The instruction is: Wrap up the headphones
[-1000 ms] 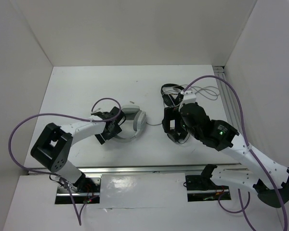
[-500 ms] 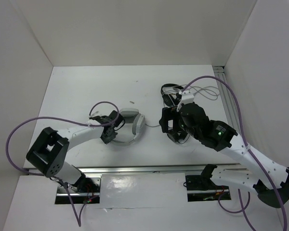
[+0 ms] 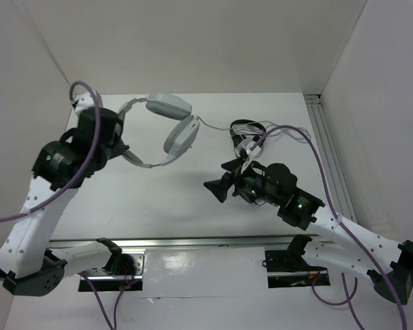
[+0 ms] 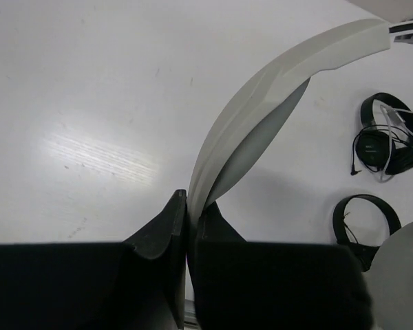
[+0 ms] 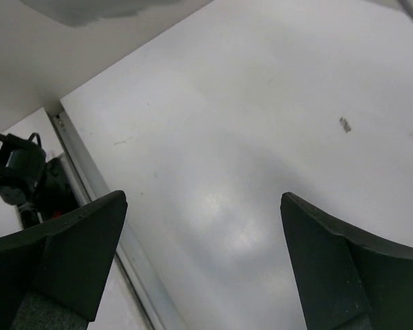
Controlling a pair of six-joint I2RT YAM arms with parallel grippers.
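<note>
One large light-grey over-ear headphone set [image 3: 181, 134] is held above the bench [image 3: 186, 206], far left, headband pinched between the left fingers [image 4: 162, 230]; right fingers [image 5: 82, 240] are spread wide, empty. Lifting step judged in hand; trailing thin grey cable [image 3: 210, 124] to be gathered next.

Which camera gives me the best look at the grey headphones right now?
Top external: it shows the headphones whole, with headband, both earcups and trailing cable, held by the left gripper. Left wrist shows only a stretch of headband pinched in that gripper, plus an earcup edge. Right wrist shows nothing clearly theirs.
</note>
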